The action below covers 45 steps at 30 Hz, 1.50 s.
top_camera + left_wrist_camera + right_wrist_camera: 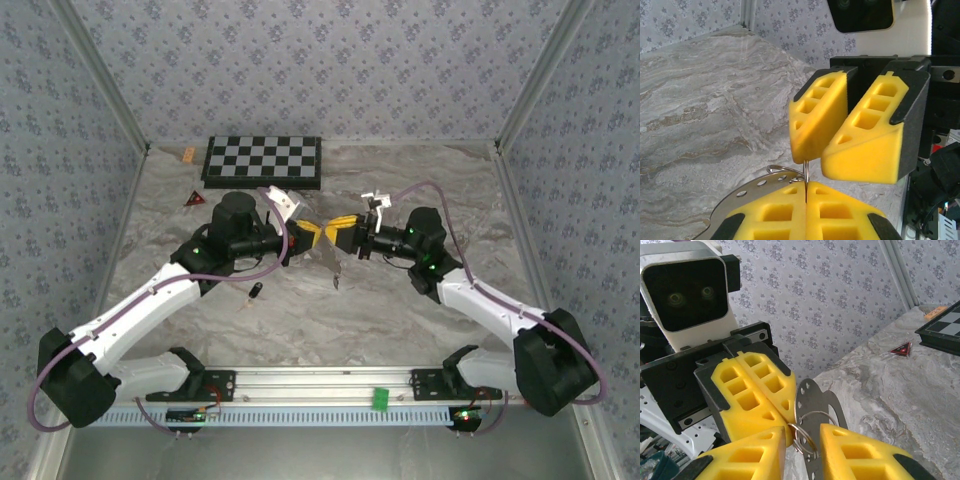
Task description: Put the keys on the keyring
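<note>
— Where is the keyring right now?

— The keyring (782, 170) is hanging in the air at the very tips of the left end effector (805, 194). Its fingers are pressing together and pinching the loop, with a round perforated metal tag (816, 399) hanging from it. The right end effector (803, 434) is facing it tip to tip with its fingers spread, straddling the loop. As far as I can judge, it isn't gripping anything.

— And the keys?

— One key (257, 291) is lying on the worktop (400, 310), below and behind the left end effector and well apart from it. A dark sliver (337, 283) is hanging just below where the two end effectors are meeting. I'm guessing that's the other key, but it's too small to tell.

— So what's worrying you?

— The wire is being held only at the fingertips. If the right end effector closes off-centre or nudges the loop, the ring could twist or pop free. It would then drop onto marble, where it's barely showing. The tips are also crowding each other, so they could bump, and the tag could be blocking the ring's opening. And no key is in hand yet. Pinching something that thin and flat off the worktop means risking a scrape or a miss.
</note>
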Tool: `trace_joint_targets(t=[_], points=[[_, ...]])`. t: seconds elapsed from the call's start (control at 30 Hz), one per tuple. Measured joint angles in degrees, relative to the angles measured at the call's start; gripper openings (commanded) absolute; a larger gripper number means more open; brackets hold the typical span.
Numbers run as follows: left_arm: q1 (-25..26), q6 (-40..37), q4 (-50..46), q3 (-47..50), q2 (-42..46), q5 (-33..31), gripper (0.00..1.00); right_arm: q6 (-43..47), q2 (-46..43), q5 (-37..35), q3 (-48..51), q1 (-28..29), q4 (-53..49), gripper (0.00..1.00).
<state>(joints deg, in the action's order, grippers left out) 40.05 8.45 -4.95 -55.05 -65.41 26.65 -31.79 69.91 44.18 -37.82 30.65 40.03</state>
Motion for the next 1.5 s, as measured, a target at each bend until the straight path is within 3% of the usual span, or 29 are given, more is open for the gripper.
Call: trace_joint_targets(t=[0.13, 0.3, 0.47, 0.53, 0.6, 0.7, 1.13, 1.5], points=[[-0.02, 0.0, -0.2, -0.17, -0.39, 0.61, 0.0, 1.03, 0.5, 0.26, -0.48, 0.35, -1.31, 0.14], [-0.63, 0.0, -1.05, -0.35, -0.52, 0.17, 0.0, 1.81, 0.59, 0.85, -0.74, 0.52, -2.08, 0.0], [-0.68, -0.02, -1.14, -0.39, -0.7, -0.09, 0.0, 2.29, 0.59, 0.79, -0.74, 0.5, -2.38, 0.0], [-0.68, 0.0, -1.09, -0.39, -0.7, -0.11, 0.06, 2.27, 0.57, 0.59, -0.74, 0.5, -2.38, 0.0], [-0.68, 0.13, -1.07, -0.39, -0.7, -0.17, 0.18, 2.25, 0.52, 0.35, -0.68, 0.33, -2.36, 0.0], [-0.68, 0.26, -0.92, -0.39, -0.7, -0.26, 0.23, 1.68, 0.31, -0.04, -0.26, -0.09, -2.08, 0.0], [-2.45, 5.66, 4.59, 0.98, 1.64, 1.68, 0.25, -2.03, 0.04, -1.36, 2.84, -1.9, 2.69, 0.0], [-2.45, 15.47, 15.34, 4.04, 0.74, 4.28, 0.25, -11.41, 0.83, -1.75, 5.05, -2.03, 21.2, 0.0]])
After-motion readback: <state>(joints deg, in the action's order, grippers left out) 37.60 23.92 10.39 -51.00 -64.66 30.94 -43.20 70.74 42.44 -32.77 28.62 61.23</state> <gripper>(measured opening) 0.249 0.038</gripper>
